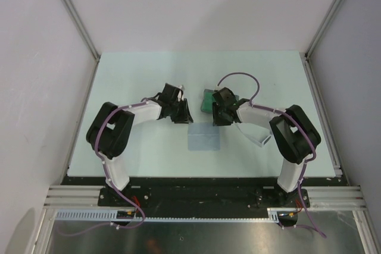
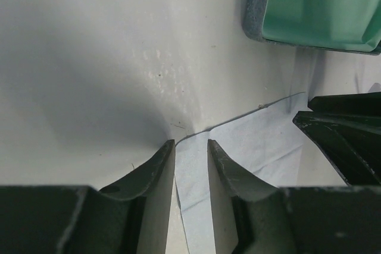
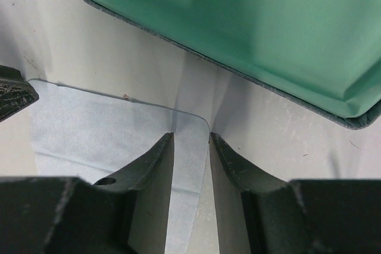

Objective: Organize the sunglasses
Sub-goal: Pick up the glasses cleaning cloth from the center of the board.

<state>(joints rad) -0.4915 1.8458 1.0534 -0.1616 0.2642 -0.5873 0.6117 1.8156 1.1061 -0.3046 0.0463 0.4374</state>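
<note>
Pale table [image 1: 137,75] between white walls and aluminium rails. Hard to make out the sunglasses [image 1: 259,140]: only a white outline lying on the table under the right forearm, to the right of the cloth [image 1: 204,138], mostly covered, lenses not discernible, out of both wrist views. Grey case [image 1: 206,100] with green lining partly hidden from above behind the right gripper [image 1: 219,118], and cut off by the picture edge in both wrist views. Cloth's far edge covered from above only at its ends by the grippers. Both arms bent at the elbow, forearms reaching inward to meet at mid-table, wrists pitched down. At the cloth's far left corner, the left gripper [image 2: 190,145], jaws a narrow gap apart, cloth lying flat between them. At the far right corner, likewise the right gripper, jaws slightly apart, astride the cloth. Unclear whether any fingertip presses the cloth.
</note>
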